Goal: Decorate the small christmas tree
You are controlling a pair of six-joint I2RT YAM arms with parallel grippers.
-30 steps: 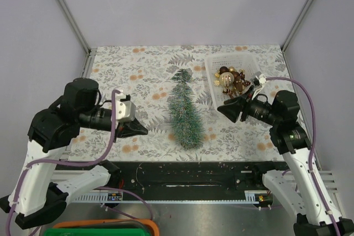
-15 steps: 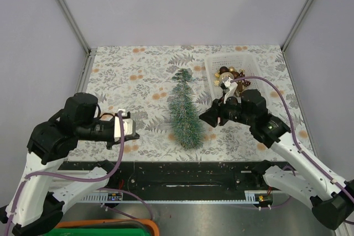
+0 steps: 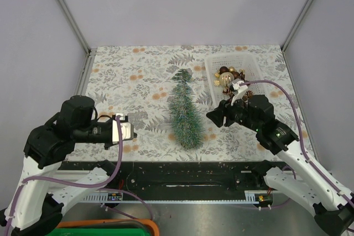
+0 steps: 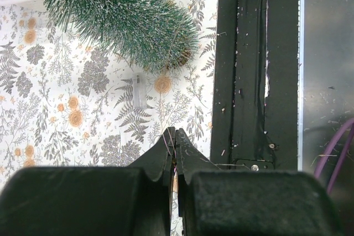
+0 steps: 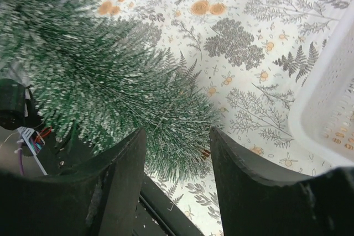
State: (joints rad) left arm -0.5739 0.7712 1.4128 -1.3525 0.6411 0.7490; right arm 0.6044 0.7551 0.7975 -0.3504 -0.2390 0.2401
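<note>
The small christmas tree (image 3: 184, 111) lies flat on its side in the middle of the flower-patterned tablecloth (image 3: 127, 70). Its pointed tip faces the far edge and its wide, bushy end sits close to the black strip (image 3: 193, 172) along the near edge. To the tree's right, the right gripper (image 3: 214, 116) hangs high above the table, level in the top view with the lower half of the tree, with its nose turned toward the bristles. From its own wrist camera the two fingers (image 5: 124, 181) stand well apart with nothing between them, and the frosted green needles of the tree (image 5: 110, 92) fill the view just past the tips; I can't tell whether they brush the bristles. Behind that arm, at the far right of the table, the white basket (image 3: 251, 62) holds a heap of gold and brown baubles (image 3: 229, 75). On the other side, the left gripper (image 3: 134, 134) hovers over the cloth well apart from the tree, its fingers (image 4: 166, 156) pressed tightly together and holding nothing. Its camera shows the tree's wide end (image 4: 116, 15) ahead of it, and a small clear piece (image 4: 139, 91) lying on the cloth between the two.
</note>
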